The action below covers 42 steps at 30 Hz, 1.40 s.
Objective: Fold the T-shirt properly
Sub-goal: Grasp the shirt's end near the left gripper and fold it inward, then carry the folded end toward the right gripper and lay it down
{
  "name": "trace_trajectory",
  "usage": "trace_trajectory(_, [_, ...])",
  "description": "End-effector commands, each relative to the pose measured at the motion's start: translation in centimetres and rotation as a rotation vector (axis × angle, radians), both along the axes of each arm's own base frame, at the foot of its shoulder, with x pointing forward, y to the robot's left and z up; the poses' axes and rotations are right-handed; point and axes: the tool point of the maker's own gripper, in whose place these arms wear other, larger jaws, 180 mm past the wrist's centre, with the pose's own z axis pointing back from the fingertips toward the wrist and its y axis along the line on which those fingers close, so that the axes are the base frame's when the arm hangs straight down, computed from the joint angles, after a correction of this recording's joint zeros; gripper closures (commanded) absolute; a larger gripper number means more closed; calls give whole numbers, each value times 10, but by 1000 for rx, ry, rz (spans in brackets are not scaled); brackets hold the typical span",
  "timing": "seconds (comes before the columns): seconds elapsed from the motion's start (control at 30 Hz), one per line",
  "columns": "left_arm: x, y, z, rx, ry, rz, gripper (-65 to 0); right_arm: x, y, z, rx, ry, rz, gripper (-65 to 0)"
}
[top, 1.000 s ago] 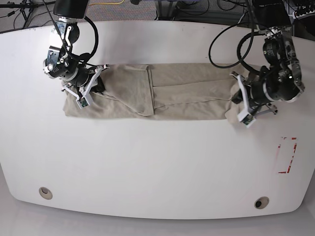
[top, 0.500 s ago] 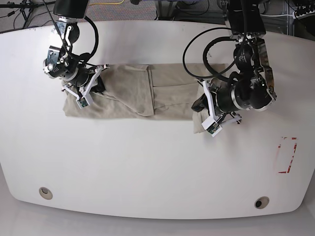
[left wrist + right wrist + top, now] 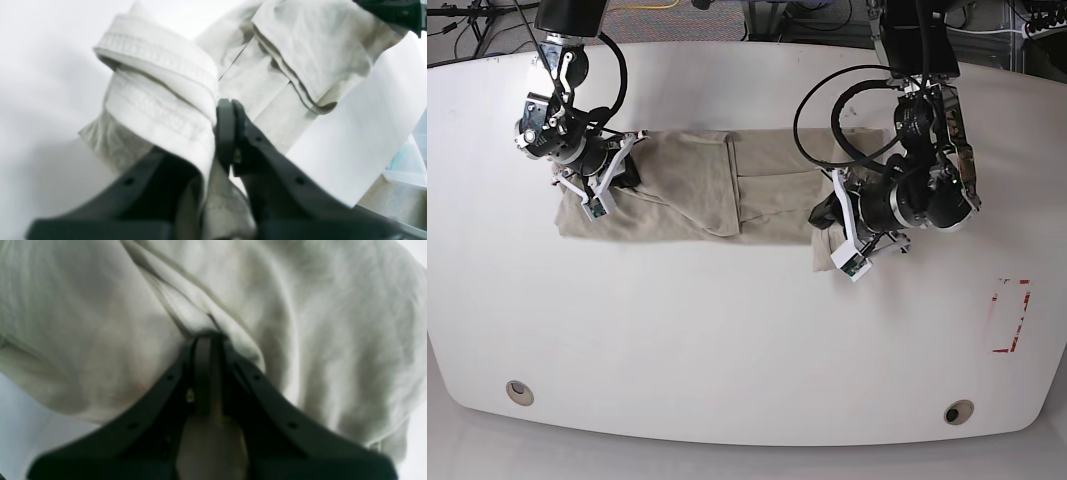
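the t-shirt (image 3: pixel 717 190) lies as a long beige band across the far half of the white table (image 3: pixel 727 340); taking the shirt as the landmark, everything else is placed from it; one end of the band is doubled over onto the rest, so the cloth stops short under the left gripper (image 3: pixel 839 240); a flap with a straight edge lies folded over the band's middle.

the left gripper sits at that doubled end, on the base view's right side of the shirt; in its wrist view the dark jaws stand almost together, tips touching, with a stitched hem (image 3: pixel 160 96) draped over one finger (image 3: pixel 156 173) and cloth bunched beside the tips; the hem reads as pinched there, though how firmly the fold is caught i cannot tell; beyond the tips a layered fold of the shirt (image 3: pixel 300 66) lies on the table.

the right gripper (image 3: pixel 597 195) is at the opposite end of the shirt, on the base view's left; its wrist view shows the jaws narrow and closed on a ridge of fabric (image 3: pixel 186 316) that rises into the tips, wrinkled cloth filling the rest of that view.

well apart from the shirt, near the table's edge, a red outlined rectangle (image 3: pixel 1011 316) is marked on the surface; two round grommets (image 3: pixel 519 391) sit along the near edge.
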Motion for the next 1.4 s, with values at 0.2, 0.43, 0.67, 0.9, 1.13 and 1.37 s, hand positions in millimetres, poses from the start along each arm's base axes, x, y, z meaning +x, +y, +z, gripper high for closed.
trace_trajectory(0.2, [15, -29, 30, -104, -76, -16, -379, 2, -5, 7, -32, -13, 9, -43])
trace_trajectory(0.43, [23, -52, 52, -178, -119, -40, -464, 3, -5, 9, -36, -19, 11, -43])
trace_trajectory(0.67, [28, -61, 79, -293, -170, -73, -418, 3, 0, 8, -37, -13, 29, -43])
trace_trajectory(0.9, [33, 18, 52, -195, -132, 85, -400, 2, 11, 6, -37, -8, 64, -43])
trace_trajectory(1.13, [14, 77, 13, -129, -25, 208, -400, 0, 11, 4, -33, -3, 64, -43])
trace_trajectory(1.37, [-1, 99, -17, -123, 64, 254, -400, -1, 12, 4, -28, -2, 63, -43])
